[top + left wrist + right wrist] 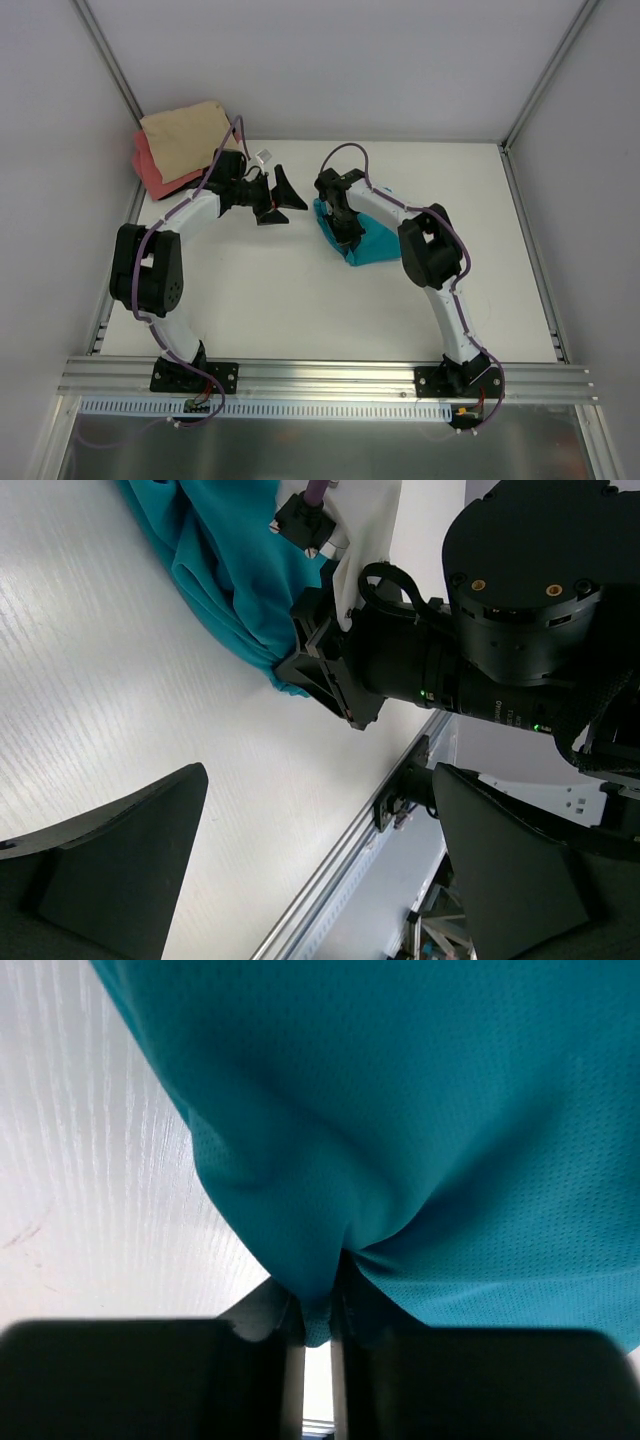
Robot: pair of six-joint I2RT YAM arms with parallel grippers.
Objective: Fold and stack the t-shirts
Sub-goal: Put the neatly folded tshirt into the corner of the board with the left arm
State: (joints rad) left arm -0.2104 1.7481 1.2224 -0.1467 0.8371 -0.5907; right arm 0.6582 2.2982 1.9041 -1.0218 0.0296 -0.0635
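Right gripper point(318, 1312): pinching a fold of teal t-shirt point(400, 1110), clear only from its wrist. Left gripper point(283, 198): spread wide, empty. Overhead alone: tan t-shirt point(185, 135) atop coral t-shirt point(150, 172), seemingly folded.

Top cam: teal tee point(376, 248) bunched mid-bench point(300, 310), just right of centre. Right pincer point(344, 232) down on its left edge, jaws hidden by wrist. Left pincer point(288, 206) fingers spread wide, just left of teal tee, not touching. Tan tee point(185, 138) folded on top of coral-pink tee point(153, 172), far-left corner.
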